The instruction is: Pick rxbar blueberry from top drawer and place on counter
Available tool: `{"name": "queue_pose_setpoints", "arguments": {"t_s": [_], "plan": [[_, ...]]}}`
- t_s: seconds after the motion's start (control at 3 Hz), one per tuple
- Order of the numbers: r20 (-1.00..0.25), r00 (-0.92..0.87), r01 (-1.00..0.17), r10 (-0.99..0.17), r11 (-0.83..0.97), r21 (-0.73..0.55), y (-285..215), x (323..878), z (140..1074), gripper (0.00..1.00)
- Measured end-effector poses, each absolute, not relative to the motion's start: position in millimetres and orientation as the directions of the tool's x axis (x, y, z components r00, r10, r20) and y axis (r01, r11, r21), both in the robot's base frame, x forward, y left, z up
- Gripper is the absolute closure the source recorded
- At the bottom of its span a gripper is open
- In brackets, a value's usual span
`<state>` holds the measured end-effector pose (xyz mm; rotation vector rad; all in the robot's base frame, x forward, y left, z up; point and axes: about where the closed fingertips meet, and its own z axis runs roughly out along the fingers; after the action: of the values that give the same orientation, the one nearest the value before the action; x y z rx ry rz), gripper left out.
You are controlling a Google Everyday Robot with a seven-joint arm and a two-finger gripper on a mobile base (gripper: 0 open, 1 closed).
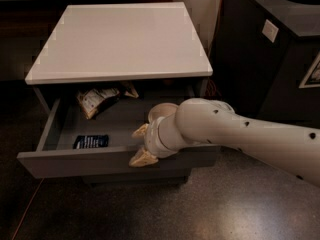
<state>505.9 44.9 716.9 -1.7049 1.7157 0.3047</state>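
Observation:
The top drawer [75,163] stands pulled open under the white counter [120,39]. The rxbar blueberry [91,141], a dark flat bar with white lettering, lies flat on the drawer floor at the front left. My gripper [141,144] hangs over the drawer's front edge, just right of the bar and apart from it. Its two tan fingers [140,131] are spread and hold nothing. The white arm reaches in from the right.
A tan-and-white snack bag [97,99] lies at the drawer's back left. A round white bowl [161,111] sits behind my wrist, partly hidden. A black cabinet with a round hole [280,49] stands to the right. Two lower drawers are mostly hidden.

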Motion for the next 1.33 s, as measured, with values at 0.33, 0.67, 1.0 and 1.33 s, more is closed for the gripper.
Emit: {"name": "queue_pose_setpoints", "arguments": {"t_s": [0.33,0.67,1.0,1.33], "plan": [[-0.607,0.151,-0.944,-0.780,0.068,-0.322,46.1,512.0,736.8,0.00],[-0.602,0.193,-0.947,-0.775,0.014,-0.322,50.6,540.8,758.3,0.00],[-0.609,0.215,-0.957,-0.763,-0.041,-0.286,70.7,579.2,771.2,0.00],[-0.601,0.208,-0.961,-0.771,-0.046,-0.274,88.3,599.3,770.4,0.00]]}}
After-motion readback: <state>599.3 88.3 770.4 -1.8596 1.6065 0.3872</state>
